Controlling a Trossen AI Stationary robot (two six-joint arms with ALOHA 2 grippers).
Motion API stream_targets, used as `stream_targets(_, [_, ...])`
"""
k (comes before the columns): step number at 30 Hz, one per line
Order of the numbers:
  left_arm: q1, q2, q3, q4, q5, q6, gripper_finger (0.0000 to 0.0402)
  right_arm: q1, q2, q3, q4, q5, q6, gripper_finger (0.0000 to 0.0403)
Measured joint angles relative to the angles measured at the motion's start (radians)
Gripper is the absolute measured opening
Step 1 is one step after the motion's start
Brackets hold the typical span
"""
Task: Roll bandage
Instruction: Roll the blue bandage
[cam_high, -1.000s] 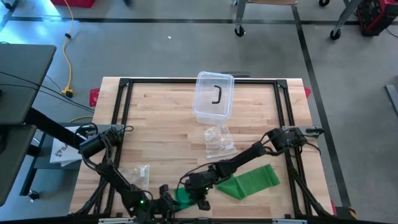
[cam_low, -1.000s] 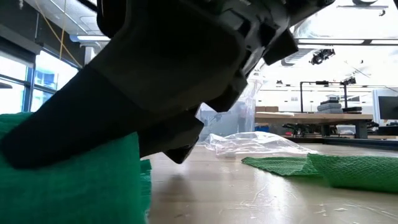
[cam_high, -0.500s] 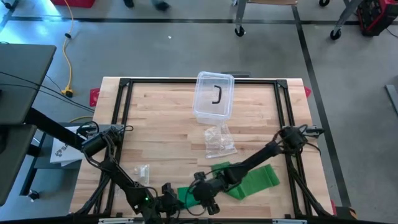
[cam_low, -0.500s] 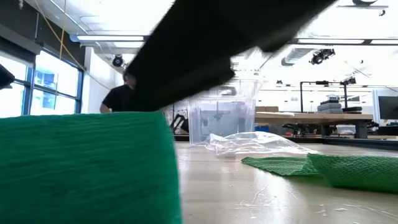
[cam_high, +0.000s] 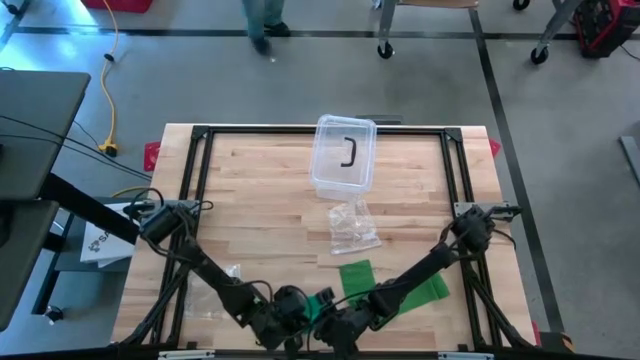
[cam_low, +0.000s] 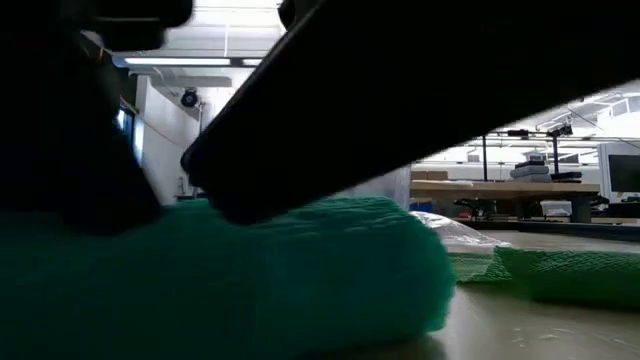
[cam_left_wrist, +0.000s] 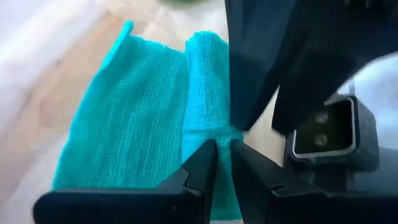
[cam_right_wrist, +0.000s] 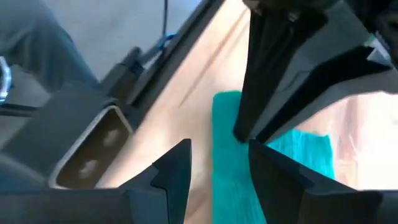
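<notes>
The green bandage (cam_high: 355, 275) lies near the table's front edge. One flat stretch runs toward the right, and a bunched, partly rolled end (cam_low: 300, 270) sits close to the low camera. My left gripper (cam_high: 300, 312) comes in from the left and is shut on that bunched end (cam_left_wrist: 205, 87). My right gripper (cam_high: 340, 318) faces it from the right, open. Its fingers (cam_right_wrist: 177, 168) stand on either side of the bandage strip (cam_right_wrist: 229, 155); I cannot tell whether they touch it. My left gripper pinches a raised fold of the bandage (cam_left_wrist: 214, 134) between its two fingertips. It comes slanting down from the table's left side. The cloth beyond the fingers lies slack on the table; how many layers are in the pinch I cannot tell.
A clear plastic box (cam_high: 345, 155) holding a black piece stands at the far middle, with a crumpled clear bag (cam_high: 352, 225) in front of it. A small clear wrapper (cam_high: 228, 275) lies front left. A black frame (cam_high: 200, 135) runs around the table. A person (cam_high: 262, 20) walks beyond it.
Both grippers have moved along the front edge toward the table's right, and the left one has closed in on the right one. The bandage's near end has been drawn along and bunched thicker. Part of the strip now lies folded over at the middle.
</notes>
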Motion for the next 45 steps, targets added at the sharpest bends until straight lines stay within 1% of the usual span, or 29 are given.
stream_targets(4, [0.014, -0.025, -0.004, -0.024, 0.000, 0.026, 0.0048, -0.007, 0.022, 0.001, -0.002, 0.054, 0.001, 0.0149])
stream_targets(8, [0.017, -0.067, -0.004, -0.109, -0.008, 0.038, 0.0048, -0.038, 0.028, 0.003, -0.040, 0.044, 0.009, 0.0149])
stream_targets(11, [-0.006, -0.096, -0.003, -0.171, -0.018, 0.091, 0.0048, -0.070, 0.027, 0.003, -0.059, -0.012, 0.029, 0.0149])
stream_targets(13, [-0.031, -0.104, -0.002, -0.194, -0.029, 0.137, 0.0048, -0.101, 0.027, 0.003, -0.061, -0.084, 0.033, 0.0149])
stream_targets(15, [-0.058, -0.107, -0.002, -0.202, -0.062, 0.171, 0.0048, -0.128, 0.026, 0.004, -0.064, -0.138, 0.030, 0.0149])
stream_targets(20, [-0.109, -0.108, -0.002, -0.231, -0.230, 0.195, 0.0048, -0.189, 0.026, 0.004, -0.061, -0.225, 0.002, 0.0149])
stream_targets(23, [-0.127, -0.104, 0.000, -0.230, -0.334, 0.258, 0.0048, -0.228, 0.027, 0.003, -0.050, -0.328, 0.001, 0.0149])
stream_targets(25, [-0.130, -0.101, -0.002, -0.228, -0.369, 0.300, 0.0048, -0.247, 0.028, 0.002, -0.041, -0.392, 0.001, 0.0149])
stream_targets(27, [-0.117, -0.100, -0.012, -0.215, -0.367, 0.321, 0.0048, -0.258, 0.029, 0.002, -0.033, -0.432, 0.003, 0.0149])
stream_targets(30, [-0.090, -0.100, -0.040, -0.173, -0.303, 0.326, 0.0048, -0.263, 0.029, 0.001, -0.025, -0.476, 0.008, 0.0149])
stream_targets(32, [-0.078, -0.100, -0.067, -0.110, -0.258, 0.345, 0.0048, -0.263, 0.031, 0.000, -0.009, -0.519, 0.020, 0.0149])
stream_targets(35, [-0.074, -0.100, -0.106, 0.025, -0.227, 0.409, 0.0048, -0.260, 0.033, 0.000, 0.015, -0.628, 0.055, 0.0149])
stream_targets(38, [-0.074, -0.100, -0.113, 0.089, -0.185, 0.438, 0.0048, -0.258, 0.032, 0.000, 0.023, -0.703, 0.099, 0.0149])
stream_targets(41, [-0.074, -0.100, -0.117, 0.114, -0.146, 0.441, 0.0048, -0.259, 0.032, 0.000, 0.026, -0.694, 0.117, 0.0149])
stream_targets(45, [-0.077, -0.100, -0.116, 0.146, -0.137, 0.461, 0.0048, -0.268, 0.032, 0.000, 0.047, -0.694, 0.150, 0.0149])
